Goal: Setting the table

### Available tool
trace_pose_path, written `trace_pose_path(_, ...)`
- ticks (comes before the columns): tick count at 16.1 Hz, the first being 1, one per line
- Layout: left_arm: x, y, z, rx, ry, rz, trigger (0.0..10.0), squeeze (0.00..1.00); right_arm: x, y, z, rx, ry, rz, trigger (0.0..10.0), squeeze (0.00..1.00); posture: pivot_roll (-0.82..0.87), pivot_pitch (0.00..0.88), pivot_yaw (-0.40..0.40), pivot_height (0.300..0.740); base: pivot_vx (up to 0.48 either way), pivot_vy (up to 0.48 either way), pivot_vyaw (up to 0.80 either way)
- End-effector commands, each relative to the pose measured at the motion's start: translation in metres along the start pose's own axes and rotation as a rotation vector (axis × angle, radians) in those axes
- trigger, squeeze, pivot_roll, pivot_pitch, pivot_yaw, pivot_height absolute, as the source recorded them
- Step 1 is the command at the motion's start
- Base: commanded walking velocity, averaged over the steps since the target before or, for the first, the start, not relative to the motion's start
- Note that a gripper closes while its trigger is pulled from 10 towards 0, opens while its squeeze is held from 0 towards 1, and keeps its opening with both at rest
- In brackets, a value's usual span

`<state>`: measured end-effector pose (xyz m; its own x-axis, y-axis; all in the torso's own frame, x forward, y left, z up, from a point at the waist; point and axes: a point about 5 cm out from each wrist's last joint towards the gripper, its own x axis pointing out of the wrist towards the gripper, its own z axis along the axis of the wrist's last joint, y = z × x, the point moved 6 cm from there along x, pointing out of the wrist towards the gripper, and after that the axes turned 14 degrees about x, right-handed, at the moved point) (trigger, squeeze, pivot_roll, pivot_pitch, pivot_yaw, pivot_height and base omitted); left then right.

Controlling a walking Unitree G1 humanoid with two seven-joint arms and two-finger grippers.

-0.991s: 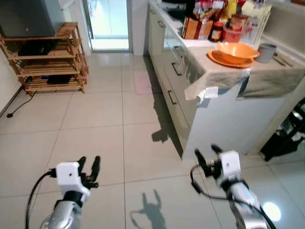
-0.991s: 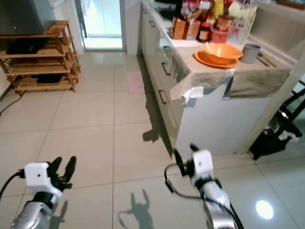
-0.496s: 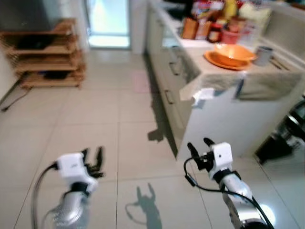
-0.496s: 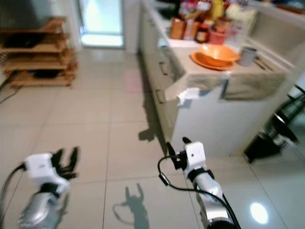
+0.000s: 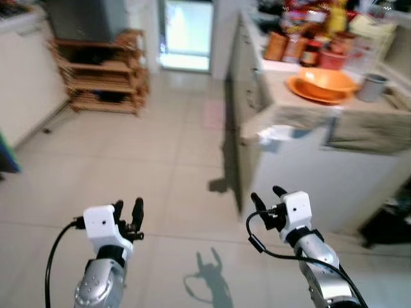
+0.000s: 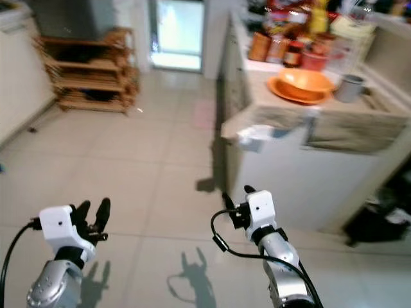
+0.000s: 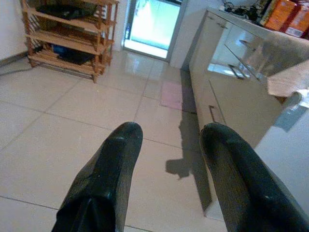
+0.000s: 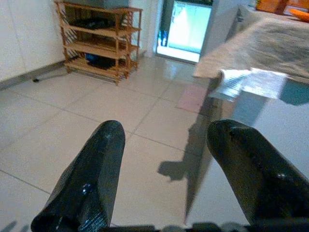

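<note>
An orange bowl (image 5: 325,79) sits in an orange plate (image 5: 302,90) on the cloth-covered counter end (image 5: 302,119) at the right. A grey cup (image 5: 372,87) stands just to the right of them. My left gripper (image 5: 128,210) is held low over the floor at the left, open and empty. My right gripper (image 5: 268,196) is held low in front of the counter's white side, open and empty. Both grippers are well below and short of the dishes.
Jars and packets (image 5: 308,45) crowd the counter behind the bowl. White cabinets (image 5: 247,83) run along the right. A wooden shelf rack (image 5: 99,74) stands at the back left beside a bright doorway (image 5: 186,35). Tiled floor (image 5: 128,147) lies open ahead. A dark object (image 5: 392,224) sits at the right, by the counter.
The camera has turned to the left: counter and rack shifted right in view, and a white cabinet came in at far left. Both grippers keep the same low, open pose.
</note>
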<state>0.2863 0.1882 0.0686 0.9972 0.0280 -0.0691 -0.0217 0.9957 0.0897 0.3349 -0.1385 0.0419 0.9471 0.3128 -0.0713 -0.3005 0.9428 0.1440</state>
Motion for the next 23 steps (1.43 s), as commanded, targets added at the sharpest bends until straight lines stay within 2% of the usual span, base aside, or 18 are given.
trace_pose_path(1,0.001,0.004,-0.001,0.020,0.010,0.005,10.0,0.00,0.004,0.005,0.007,-0.003,-0.016,0.012,10.0,0.00,0.04,0.000,-0.040,0.740,0.000,-0.480,0.00)
trace_pose_path(13,0.005,0.009,-0.005,0.048,0.010,-0.015,10.0,0.00,0.003,0.006,0.008,0.020,-0.031,-0.002,10.0,0.00,0.04,0.000,-0.028,0.740,0.000,-0.472,0.00)
trace_pose_path(15,0.009,0.015,-0.006,0.115,0.023,0.013,10.0,0.00,0.003,0.006,0.007,0.022,-0.027,-0.001,10.0,0.00,0.04,0.000,-0.028,0.740,0.000,-0.472,0.00)
trace_pose_path(17,0.011,0.020,-0.011,0.120,0.055,0.041,10.0,0.00,0.003,0.003,0.003,0.015,-0.013,-0.013,10.0,0.00,0.04,0.000,-0.027,0.740,0.000,0.000,0.00)
trace_pose_path(18,0.011,0.019,-0.011,0.094,0.055,0.030,10.0,1.00,0.003,0.003,0.002,0.019,-0.009,-0.013,10.0,0.00,0.04,0.000,-0.027,0.740,0.000,0.000,0.00)
trace_pose_path(23,0.008,0.015,-0.012,0.099,0.056,0.030,10.0,1.00,0.001,0.000,0.000,0.015,-0.003,-0.023,10.0,0.00,0.04,0.000,-0.030,0.740,0.000,0.000,0.00)
